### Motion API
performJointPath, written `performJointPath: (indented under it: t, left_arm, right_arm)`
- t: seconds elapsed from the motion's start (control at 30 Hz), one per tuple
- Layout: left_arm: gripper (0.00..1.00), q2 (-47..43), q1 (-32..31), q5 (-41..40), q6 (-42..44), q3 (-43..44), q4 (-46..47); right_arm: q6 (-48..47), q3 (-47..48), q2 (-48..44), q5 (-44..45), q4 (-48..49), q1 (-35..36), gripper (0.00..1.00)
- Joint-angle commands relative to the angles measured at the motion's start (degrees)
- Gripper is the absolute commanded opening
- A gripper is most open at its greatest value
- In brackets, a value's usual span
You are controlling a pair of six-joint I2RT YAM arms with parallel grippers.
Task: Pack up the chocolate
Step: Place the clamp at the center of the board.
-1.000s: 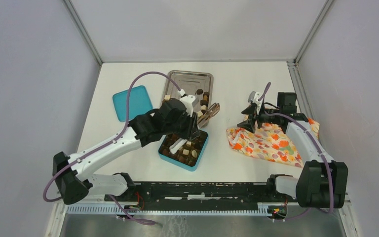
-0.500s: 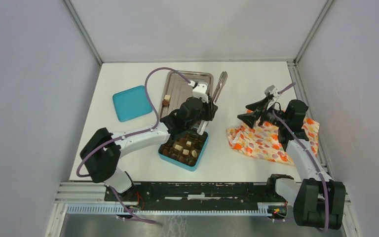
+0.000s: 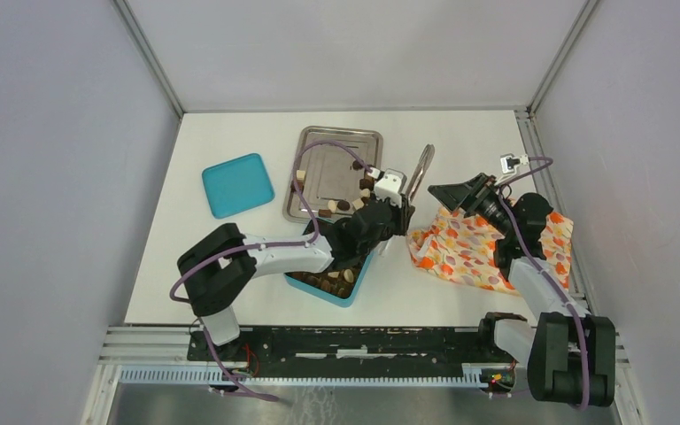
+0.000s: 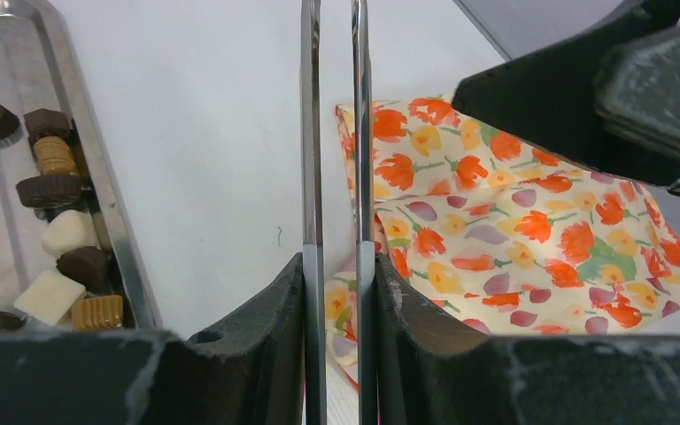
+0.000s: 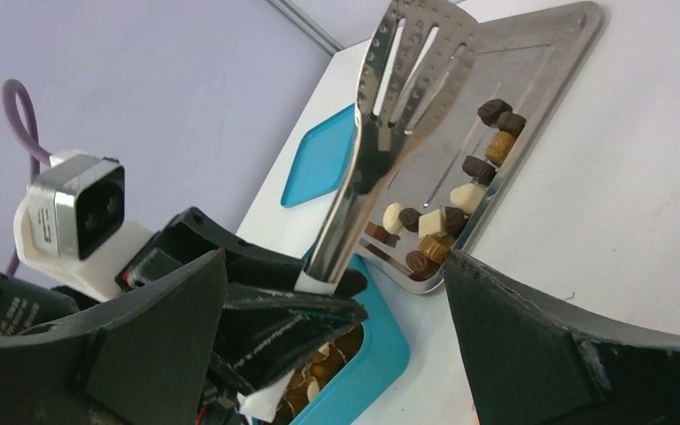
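- Left gripper (image 4: pixel 336 274) clamps the steel tongs (image 4: pixel 311 133), tips pointing toward the back of the table, seemingly for a handover.
- Right gripper (image 5: pixel 335 261) gapes wide, empty, facing them.

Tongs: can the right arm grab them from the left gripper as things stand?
Probably yes. The right gripper is wide open and faces the slotted head of the tongs, which sticks out well past the left gripper holding them. Nothing appears to sit between them.
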Motion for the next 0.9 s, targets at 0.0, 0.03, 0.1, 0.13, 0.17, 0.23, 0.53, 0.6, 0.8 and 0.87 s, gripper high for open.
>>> performJointPath:
  t: [0.0, 0.03, 0.1, 0.13, 0.17, 0.23, 0.53, 0.6, 0.8, 0.87]
  left_arm:
    - [0.27, 1.37, -2.02, -2.64, 4.09, 3.60, 6.60]
    - [0.27, 1.69, -2.37, -2.70, 4.41, 3.86, 6.71]
    - [0.28, 2.22, -3.00, -2.58, 4.81, 4.26, 6.74]
    - [0.28, 2.46, -3.21, -2.54, 4.86, 4.45, 6.69]
    - [0.28, 2.62, -3.56, -2.41, 4.98, 4.64, 6.61]
    - [0.28, 3.12, -4.03, -2.21, 5.32, 5.02, 6.59]
    - [0.29, 4.98, -6.66, -3.08, 8.09, 6.84, 5.70]
    - [0.30, 5.19, -6.82, -3.27, 8.14, 7.00, 5.55]
    - [0.33, 5.97, -6.82, -3.11, 8.12, 8.43, 3.64]
    - [0.34, 5.92, -6.81, -2.82, 8.03, 8.84, 2.94]
  right_arm:
    - [2.20, 0.54, 1.28, 2.43, 1.65, 1.43, 0.98]
    - [1.55, 0.74, 1.68, 2.56, 0.89, 1.77, 0.98]
    - [0.16, 1.10, 2.32, 2.88, -0.21, 2.59, 0.98]
    - [-0.65, 1.29, 2.68, 3.05, -0.97, 3.06, 0.98]
    - [-1.32, 1.54, 3.02, 3.30, -1.57, 3.43, 0.98]
    - [-2.40, 1.88, 3.55, 3.85, -2.98, 4.05, 0.98]
    - [-4.29, 2.57, 3.74, 5.22, -5.86, 4.68, 0.94]
    - [-3.93, 2.47, 3.57, 5.24, -5.77, 4.73, 0.91]
    - [-0.46, 1.28, 3.69, 4.01, -2.81, 4.70, 0.66]
    - [1.12, 0.82, 3.85, 3.75, -2.00, 4.69, 0.54]
